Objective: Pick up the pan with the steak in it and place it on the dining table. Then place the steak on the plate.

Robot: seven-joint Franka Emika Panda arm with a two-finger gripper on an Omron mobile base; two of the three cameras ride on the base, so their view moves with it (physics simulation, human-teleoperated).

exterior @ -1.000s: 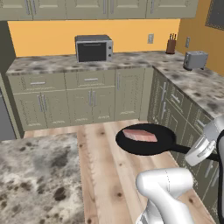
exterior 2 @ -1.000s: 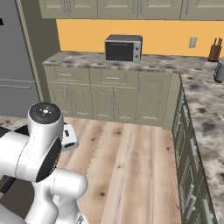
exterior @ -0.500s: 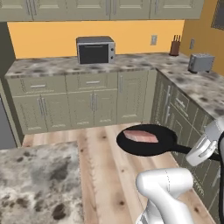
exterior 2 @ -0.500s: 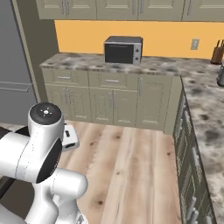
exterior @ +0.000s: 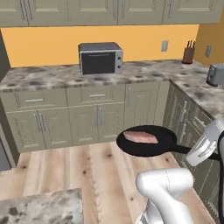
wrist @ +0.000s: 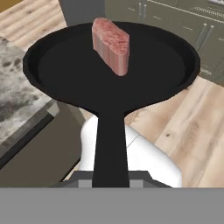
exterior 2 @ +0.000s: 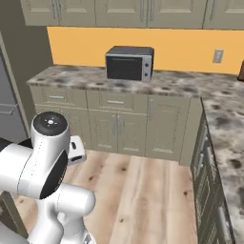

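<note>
Hand view puts the pan (wrist: 109, 65) straight ahead of the gripper (wrist: 111, 177), its long handle running down between the fingers, which are clamped narrow on it near the handle's end. Inside the pan, the steak (wrist: 111, 44) lies on the far half of the base, away from the handle. The pan looks close to level, which I judge is what keeps the meat from sliding off during carrying. From the left base view, the pan (exterior: 148, 141) hangs in mid-air over the wooden floor, out in front of the robot, with the steak (exterior: 140, 137) resting left of the pan's middle. Beyond the pan stands a run of grey-green cabinets with a granite counter, and a microwave (exterior: 100, 58) sits on that counter, well behind and above the pan. A corner of mottled granite, probably the dining table (exterior: 41, 209), shows well to the pan's left and nearer the base. The pan is not yet set down on it.
</note>
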